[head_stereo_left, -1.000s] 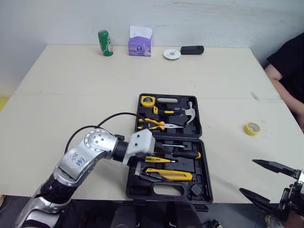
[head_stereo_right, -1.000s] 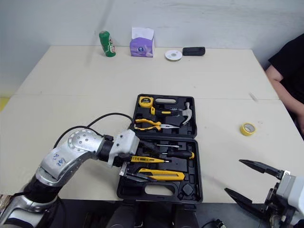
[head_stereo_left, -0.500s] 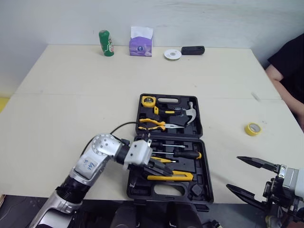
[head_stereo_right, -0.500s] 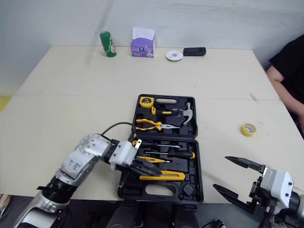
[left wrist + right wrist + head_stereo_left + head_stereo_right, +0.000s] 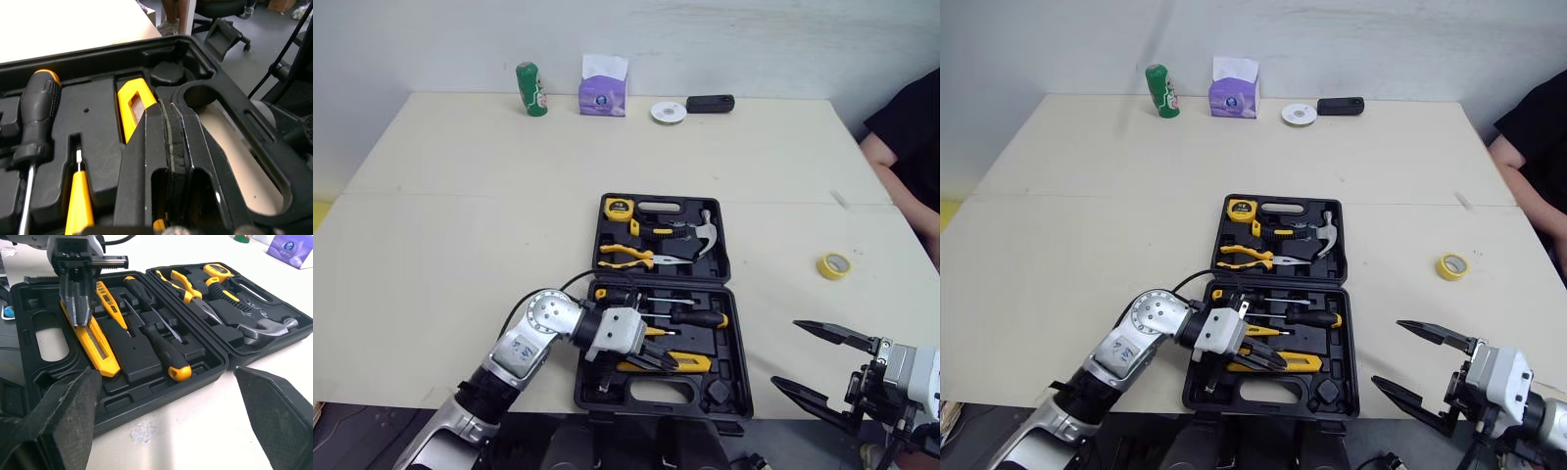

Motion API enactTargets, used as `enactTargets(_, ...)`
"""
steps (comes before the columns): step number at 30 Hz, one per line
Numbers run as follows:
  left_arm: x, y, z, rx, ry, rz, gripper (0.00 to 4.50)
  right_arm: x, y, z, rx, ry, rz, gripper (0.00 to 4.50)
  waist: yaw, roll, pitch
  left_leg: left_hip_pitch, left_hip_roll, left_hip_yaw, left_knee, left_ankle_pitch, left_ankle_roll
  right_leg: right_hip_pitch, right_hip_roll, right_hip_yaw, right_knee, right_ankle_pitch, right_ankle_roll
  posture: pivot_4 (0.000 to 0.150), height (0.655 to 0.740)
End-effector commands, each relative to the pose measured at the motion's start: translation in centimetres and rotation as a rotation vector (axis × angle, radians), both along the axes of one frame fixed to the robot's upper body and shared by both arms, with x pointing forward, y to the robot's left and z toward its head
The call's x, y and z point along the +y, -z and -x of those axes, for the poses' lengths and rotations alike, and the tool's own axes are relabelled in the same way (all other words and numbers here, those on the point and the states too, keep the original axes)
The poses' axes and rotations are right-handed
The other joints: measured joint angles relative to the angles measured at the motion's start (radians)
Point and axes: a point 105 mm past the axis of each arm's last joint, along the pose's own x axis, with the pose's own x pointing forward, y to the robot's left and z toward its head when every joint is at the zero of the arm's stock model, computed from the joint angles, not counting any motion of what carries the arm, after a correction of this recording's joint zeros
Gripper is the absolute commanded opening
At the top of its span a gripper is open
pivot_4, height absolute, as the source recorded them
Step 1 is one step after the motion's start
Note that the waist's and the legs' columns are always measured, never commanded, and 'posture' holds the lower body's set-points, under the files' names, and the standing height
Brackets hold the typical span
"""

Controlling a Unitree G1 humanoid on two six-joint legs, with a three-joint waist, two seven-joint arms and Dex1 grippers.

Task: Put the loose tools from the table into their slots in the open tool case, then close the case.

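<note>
- Widest first: the table [image 5: 460, 196], pale, flat and matte. It should give decent grip, and there's lots of bare top on the left and behind the case.
- Along its far edge sit a green can [image 5: 530, 88], a tissue pack [image 5: 603, 88], a white disc [image 5: 668, 112] and a black device [image 5: 709, 103], all well clear. A person's arm [image 5: 901, 147] rests at the right edge.
- The tool case [image 5: 597, 397] lies open flat near the front edge, both halves loaded. It's hard plastic and stiff, and I'd guess heavy with the hammer [image 5: 705, 235] in the far half. For closing, take the far rim by its handle cutout and fold over the hinge.
- Right gripper [image 5: 1387, 352] hovers off the front right corner with its fingers spread wide and empty.
- Left gripper [image 5: 168, 105] has its fingers pressed together with nothing seen between them. The tips are down over the yellow utility knife [image 5: 690, 363] in the near half.
- That knife is a slim, rigid, smooth shell lying in its recess. Pushing on the flat of the body looks safest.
- Smallest is the yellow tape roll [image 5: 833, 264], loose on the table right of the case. It's probably light and inclined to roll, so pinch across the ring.
</note>
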Motion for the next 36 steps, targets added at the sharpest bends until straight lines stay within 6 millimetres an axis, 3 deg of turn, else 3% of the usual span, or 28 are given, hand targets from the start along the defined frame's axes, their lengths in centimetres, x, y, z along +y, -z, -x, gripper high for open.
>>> enactTargets(1, 0.0, 1.0, -0.1, -0.002, -0.001, -0.049, 0.05, -0.2, -0.3, 0.1, -0.024, 0.007, 0.026, 4.50, 0.000, 0.000, 0.000, 0.000, 0.000, 0.000, 0.000, 0.000, 0.000, 0.000, 0.000, 0.000, 0.000, 0.000, 0.000, 0.150, 0.7400)
enactTargets(12, 1.5, 4.1, 1.0, 0.027, 0.042, -0.218, 0.05, -0.7, 0.1, 0.3, -0.009, 0.025, 0.043, 4.50, -0.002, 0.002, -0.001, 0.005, 0.001, 0.000, -0.001, -0.004, 0.002, 0.005, 0.001, -0.001, -0.002, 0.000, 0.000, 0.150, 0.7400)
enactTargets(18, 3.1, 7.3, 1.2, 0.041, 0.004, -0.386, 0.05, -0.7, 0.3, 0.2, -0.010, 0.033, 0.039, 4.50, 0.000, 0.012, -0.011, 0.007, 0.002, -0.002, 0.000, -0.008, 0.005, 0.010, 0.001, -0.002, -0.006, 0.000, 0.000, 0.150, 0.7400)
enactTargets(21, 3.5, 8.0, 1.1, 0.041, -0.013, -0.408, 0.05, -0.7, 0.4, 0.2, -0.009, 0.037, 0.039, 4.50, 0.000, 0.015, -0.018, 0.009, 0.002, -0.003, -0.001, -0.009, 0.005, 0.012, 0.001, -0.002, -0.007, 0.000, 0.000, 0.150, 0.7400)
enactTargets(29, 1.1, 3.8, -0.8, 0.022, -0.079, -0.173, 0.05, -2.5, 0.5, -0.4, -0.032, 0.139, 0.017, 4.50, 0.001, 0.020, -0.022, 0.009, 0.002, -0.003, 0.000, -0.011, 0.003, 0.013, 0.001, -0.002, -0.008, 0.000, 0.000, 0.150, 0.7400)
enactTargets(32, 0.4, -0.9, -2.4, 0.056, -0.135, 0.008, 0.05, -4.4, 0.4, -0.9, -0.069, 0.259, -0.022, 4.50, 0.001, 0.019, -0.019, 0.008, 0.002, -0.004, 0.000, -0.009, 0.006, 0.012, 0.001, -0.003, -0.007, 0.000, 0.000, 0.150, 0.7400)
enactTargets(35, 2.0, -4.1, -2.5, 0.095, -0.126, 0.117, 0.05, -6.4, -0.2, -1.3, -0.132, 0.379, -0.042, 4.50, -0.001, 0.015, -0.012, 0.004, 0.002, -0.004, 0.001, -0.008, 0.007, 0.009, 0.000, -0.003, -0.007, 0.000, 0.000, 0.150, 0.7400)
enactTargets(36, 3.0, -4.6, -2.9, 0.085, -0.160, 0.134, 0.33, -7.2, -0.6, -1.3, -0.163, 0.414, -0.038, 4.50, -0.004, 0.016, -0.011, 0.004, 0.002, -0.004, 0.000, -0.008, 0.006, 0.009, 0.000, -0.004, -0.007, 0.000, 0.000, 0.150, 0.7400)
